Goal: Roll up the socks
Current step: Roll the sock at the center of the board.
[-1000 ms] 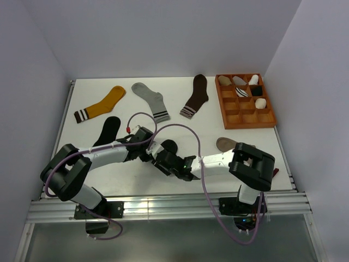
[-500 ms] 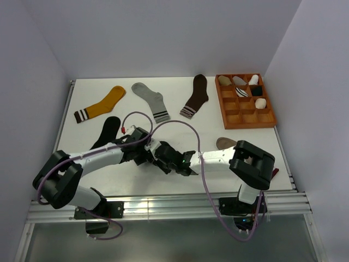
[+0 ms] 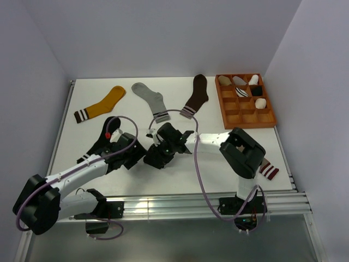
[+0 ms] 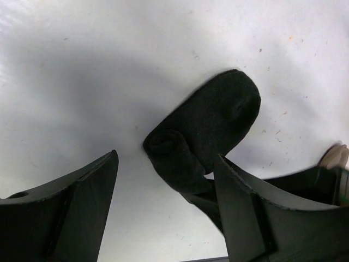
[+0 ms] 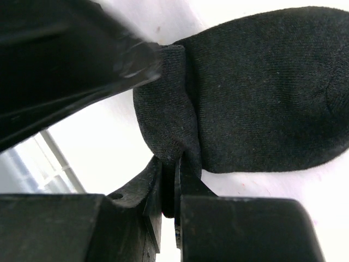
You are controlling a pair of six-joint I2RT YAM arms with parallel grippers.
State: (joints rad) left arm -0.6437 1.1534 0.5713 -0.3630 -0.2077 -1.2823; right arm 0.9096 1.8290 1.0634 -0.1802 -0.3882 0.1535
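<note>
The charcoal-black sock (image 5: pixel 262 93) lies on the white table, one end rolled into a tight coil (image 4: pixel 170 152). My right gripper (image 5: pixel 175 183) is shut on that coil from above; in the top view it (image 3: pixel 155 157) sits mid-table. My left gripper (image 4: pixel 166 157) stands open around the coil without touching it, just left of the right one (image 3: pixel 136 155). The black sock with white cuff stripes (image 3: pixel 104 136) lies flat beside the left arm. Of the taupe sock, only its maroon-and-white cuff (image 3: pixel 268 168) shows behind the right arm.
A mustard sock (image 3: pixel 101 106), a grey sock (image 3: pixel 151 101) and a dark brown sock (image 3: pixel 195 97) lie along the back. An orange compartment tray (image 3: pixel 219 103) with rolled socks stands at the back right. Both arms' cables loop over the middle.
The left gripper let go of the sock, opened and drew back left. The right gripper shut on the rolled end and its arm moved left and away, uncovering the taupe sock's cuff.
</note>
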